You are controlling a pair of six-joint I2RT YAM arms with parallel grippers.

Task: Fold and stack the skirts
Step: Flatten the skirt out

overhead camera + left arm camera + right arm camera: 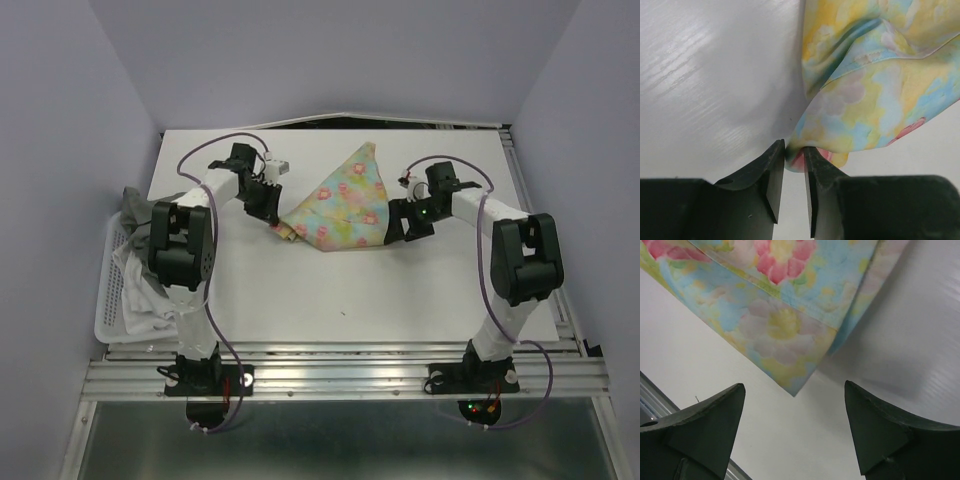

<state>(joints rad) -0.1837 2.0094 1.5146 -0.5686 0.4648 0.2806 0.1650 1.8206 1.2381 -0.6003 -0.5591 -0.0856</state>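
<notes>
The pastel floral skirt (345, 205) lies folded into a triangle on the white table (330, 290), between both arms. My left gripper (273, 222) is at its left corner. In the left wrist view the jaws of the left gripper (795, 150) stand a little apart, with the floral skirt's (875, 90) bunched corner resting between the tips. My right gripper (396, 226) is at the skirt's right corner. In the right wrist view the right gripper (794, 386) is wide open, and the floral skirt's (775, 305) pointed corner lies flat just beyond the tips, apart from both fingers.
A white slatted basket (104, 310) hangs off the table's left edge beside the left arm. A grey skirt (133, 203) and a white skirt (148, 290) are heaped in it. An aluminium rail (340, 375) runs along the near edge.
</notes>
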